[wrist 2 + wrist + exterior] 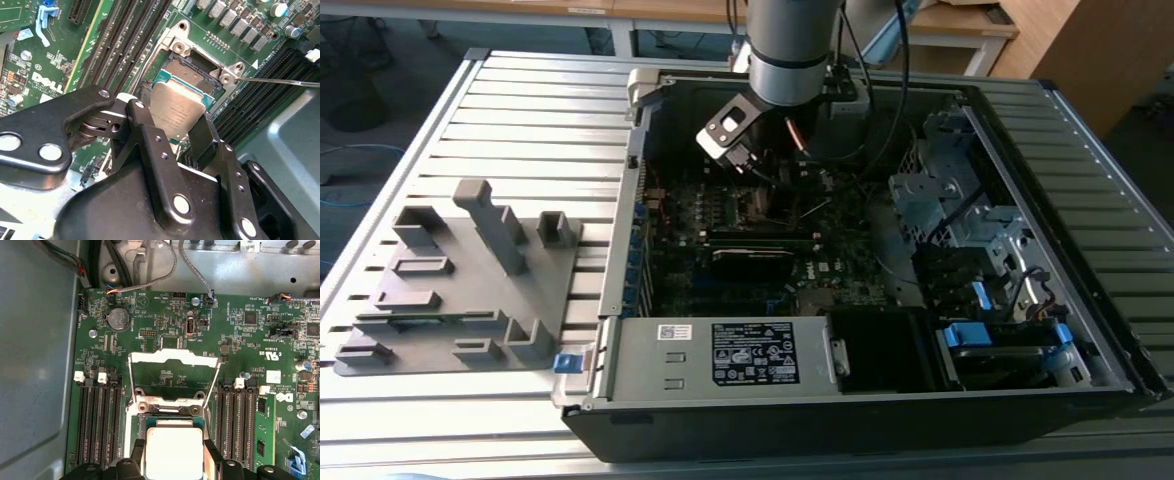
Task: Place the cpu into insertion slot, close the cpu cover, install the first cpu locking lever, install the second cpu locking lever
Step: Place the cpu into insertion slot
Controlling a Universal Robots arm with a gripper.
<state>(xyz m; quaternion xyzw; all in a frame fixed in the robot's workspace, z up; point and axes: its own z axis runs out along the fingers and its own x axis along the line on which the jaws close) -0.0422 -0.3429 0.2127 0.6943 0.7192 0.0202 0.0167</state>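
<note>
In both wrist views my gripper is shut on the cpu, a silver-topped square chip with one black finger at each of two opposite edges. The chip sits right over the insertion slot, whose dark centre shows just beyond it; I cannot tell whether it rests in the slot. Behind the slot the cpu cover, a silvery frame with a square window, stands flipped open. A thin wire locking lever sticks out to one side. In the exterior view the gripper reaches down into the computer case.
Long black memory slots flank the socket on both sides. The grey case wall and loose cables are close by. Outside the case, a grey fixture tray lies on the slatted table; the power supply is at the case front.
</note>
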